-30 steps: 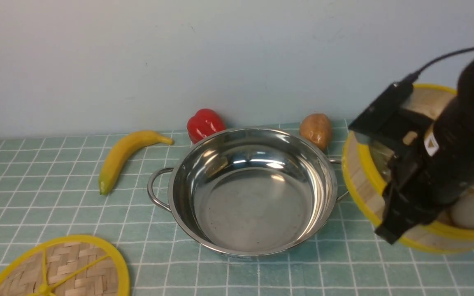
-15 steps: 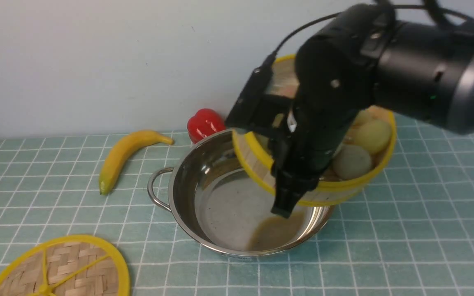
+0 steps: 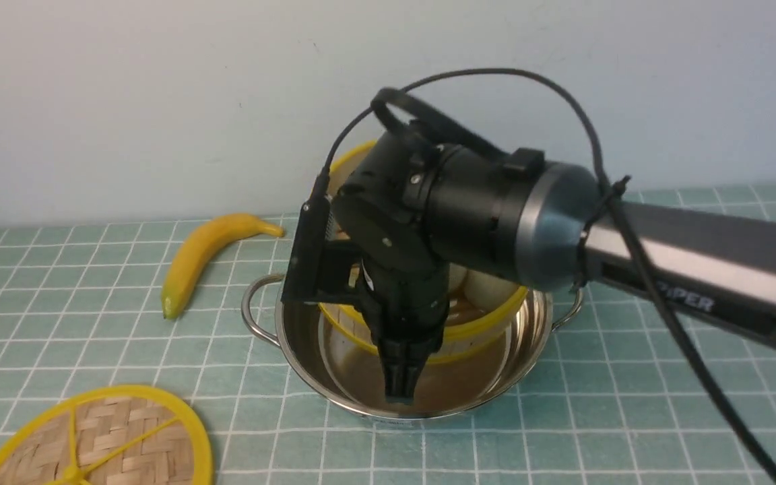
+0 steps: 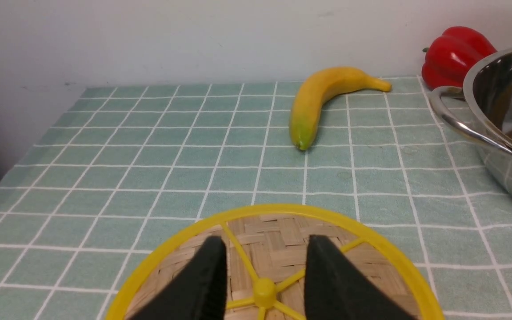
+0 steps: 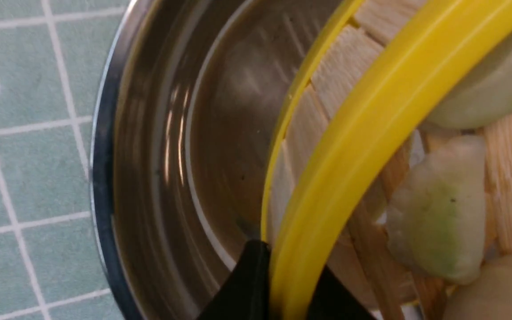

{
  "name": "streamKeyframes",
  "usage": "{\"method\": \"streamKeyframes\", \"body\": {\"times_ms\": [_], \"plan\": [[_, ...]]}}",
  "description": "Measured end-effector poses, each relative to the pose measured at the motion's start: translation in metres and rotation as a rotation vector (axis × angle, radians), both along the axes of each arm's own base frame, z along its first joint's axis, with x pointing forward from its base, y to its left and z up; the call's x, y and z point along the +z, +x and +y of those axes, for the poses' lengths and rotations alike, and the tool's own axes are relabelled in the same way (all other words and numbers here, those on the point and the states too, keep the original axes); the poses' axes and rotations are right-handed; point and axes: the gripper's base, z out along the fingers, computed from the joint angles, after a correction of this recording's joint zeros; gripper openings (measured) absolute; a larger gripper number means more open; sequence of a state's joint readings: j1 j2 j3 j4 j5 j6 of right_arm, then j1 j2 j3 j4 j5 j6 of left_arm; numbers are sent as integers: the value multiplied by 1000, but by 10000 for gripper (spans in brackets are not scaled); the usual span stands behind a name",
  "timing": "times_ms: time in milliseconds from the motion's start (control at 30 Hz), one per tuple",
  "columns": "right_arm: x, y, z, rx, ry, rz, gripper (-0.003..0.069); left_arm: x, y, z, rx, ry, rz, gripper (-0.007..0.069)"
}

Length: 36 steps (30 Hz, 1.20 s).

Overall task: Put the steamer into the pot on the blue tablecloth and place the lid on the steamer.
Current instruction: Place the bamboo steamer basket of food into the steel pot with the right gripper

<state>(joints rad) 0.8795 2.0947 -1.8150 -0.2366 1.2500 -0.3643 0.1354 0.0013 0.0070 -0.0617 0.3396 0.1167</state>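
Now clamping the steamer (image 3: 489,316) with the right gripper (image 3: 401,387), pinching its near wall between the fingers (image 5: 245,289), one outside and one inside, with the yellow rim running through the gap. Holding it tilted inside the ring of the pot (image 3: 294,337), raising the far rim well above the steel edge and dipping the near side below it. Not showing whether the basket's base is touching the pot's floor. Carrying pale buns and a green-tinged dumpling on the slatted floor, just beside the inner finger in the right wrist view. Reaching in from the right with the black arm, passing above the pot's right handle and hiding much of the basket from the front camera. Standing the pot on the blue tablecloth (image 3: 597,417), near the middle, with a wire handle poking out on either side. Leaving the lid (image 3: 112,438) flat on the cloth at the front left, well apart from the pot, woven face and yellow spokes turned up. Spreading the jaws of the left gripper (image 4: 266,242) and gripping nothing, with the lid's small centre knob showing in the gap in the left wrist view, and keeping the fingertips clear of the weave. Leaving a banana (image 3: 199,252) on the cloth off the pot's left, and a red pepper (image 4: 454,51) near the wall (image 4: 194,40) behind the pot's left handle.
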Motion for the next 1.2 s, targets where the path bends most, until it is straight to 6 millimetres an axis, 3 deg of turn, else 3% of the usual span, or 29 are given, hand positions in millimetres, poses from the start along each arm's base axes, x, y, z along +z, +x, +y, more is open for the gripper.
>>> {"method": "streamKeyframes", "body": {"times_ms": [200,700,967,1067,1200], "plan": [[-25,2,5,9,-28,58,63,0,0,0,0,0,0,243],[-50,1,11,18,-42,128,63,0,0,0,0,0,0,243],[-51,1,11,27,-47,129,63,0,0,0,0,0,0,243],[-51,2,11,28,-47,129,78,0,0,0,0,0,0,243],[-50,3,12,31,-42,118,188,0,0,0,0,0,0,243]]}}
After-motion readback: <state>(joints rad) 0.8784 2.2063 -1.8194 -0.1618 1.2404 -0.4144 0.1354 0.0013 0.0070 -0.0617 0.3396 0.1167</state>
